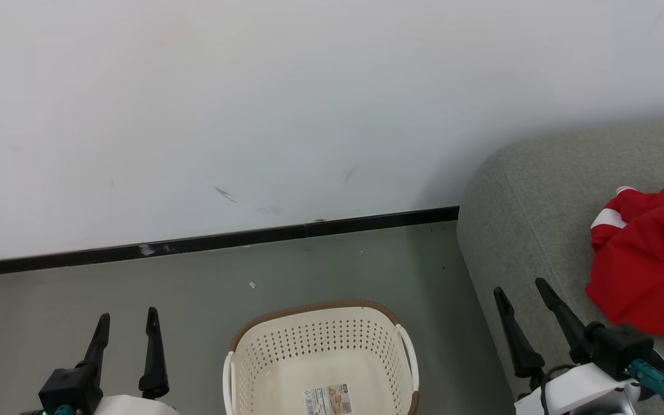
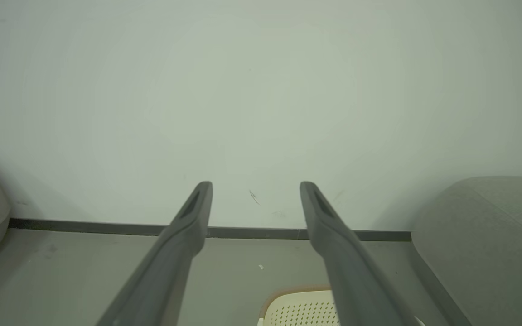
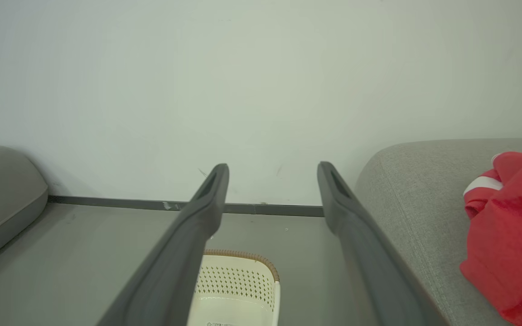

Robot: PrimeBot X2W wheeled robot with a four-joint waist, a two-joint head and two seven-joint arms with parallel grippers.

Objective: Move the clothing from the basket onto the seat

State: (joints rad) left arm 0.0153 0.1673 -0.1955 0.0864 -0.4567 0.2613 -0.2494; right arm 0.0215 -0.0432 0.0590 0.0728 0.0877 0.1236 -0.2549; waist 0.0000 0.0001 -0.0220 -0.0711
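- While the basket (image 1: 320, 337) stands on the grey floor (image 1: 136, 288) at the bottom centre of the head view, the clothing (image 1: 649, 259) lies on the seat (image 1: 528, 207) to its right, well apart from it.
- Clothing: a crumpled bright red heap with a white stripe showing at its upper left, resting on the seat's top surface and cut off by the right edge of the head view.
- Basket: cream and perforated, with a brown rim. Its bare bottom shows a paper label (image 1: 328, 399).
- Seat: a large grey cushion with a rounded corner, just beside the basket's right side.
- Left gripper (image 1: 128, 316): at the lower left above the floor, left of the basket, with its two dark fingers pointing up the view. Its jaws stand apart with nothing between them.
- Right gripper (image 1: 520, 287): at the lower right over the seat's left edge, near the clothing but not touching it. Its jaws are also spread wide, holding nothing.
- A pale wall (image 1: 251, 115) with a few dark scuffs meets the floor at a black baseboard (image 1: 193, 245).
- In the right wrist view, a second grey cushion (image 3: 2, 190) shows at the far left.
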